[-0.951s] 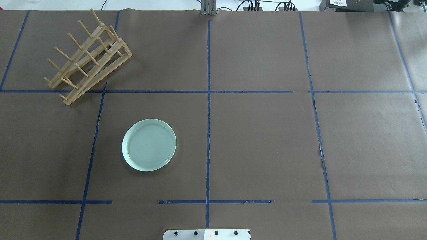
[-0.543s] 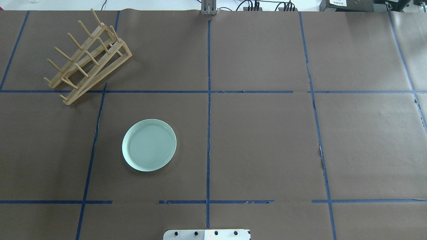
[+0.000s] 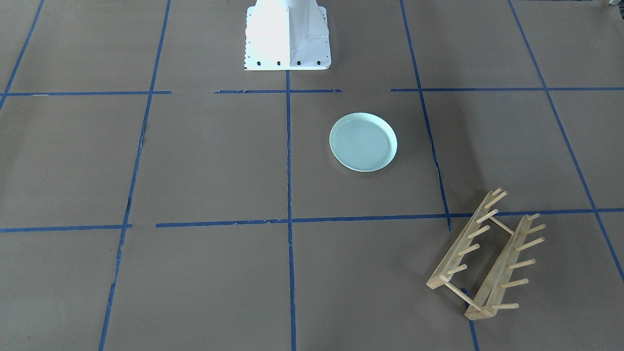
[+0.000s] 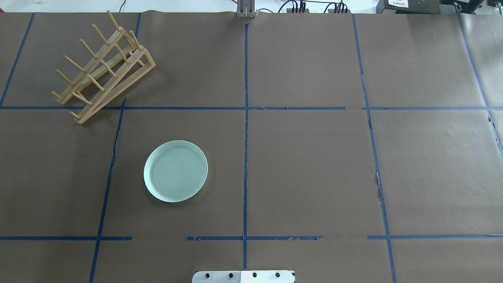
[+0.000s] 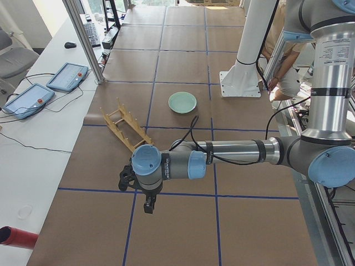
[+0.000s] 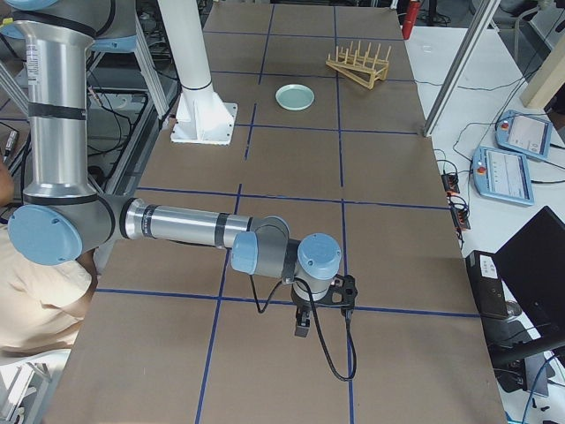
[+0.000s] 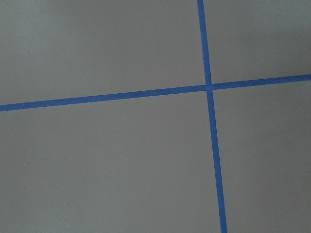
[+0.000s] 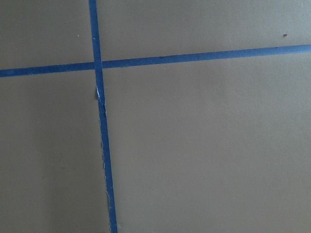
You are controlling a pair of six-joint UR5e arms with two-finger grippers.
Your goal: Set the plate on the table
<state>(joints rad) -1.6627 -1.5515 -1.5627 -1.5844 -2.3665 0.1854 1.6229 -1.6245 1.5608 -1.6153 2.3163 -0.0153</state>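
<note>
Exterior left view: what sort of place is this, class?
Probably a robotics lab: a grey-and-blue jointed robot arm, a brown paper-covered table gridded with blue tape, two blue-edged teach pendants.

I am seeing a smooth, glossy mint-green plate (image 4: 175, 171), my table (image 4: 314, 165) wearing matt brown paper lined with blue tape (image 4: 246, 70), a bare pale wooden peg rack (image 4: 118, 90)

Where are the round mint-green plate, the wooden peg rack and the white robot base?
round mint-green plate (image 4: 175, 171): overhead view, centre of its ringed well.
wooden peg rack (image 3: 498, 273): front-facing view, middle of one side rail.
white robot base (image 3: 286, 34): front-facing view, its sloped front face.
</note>
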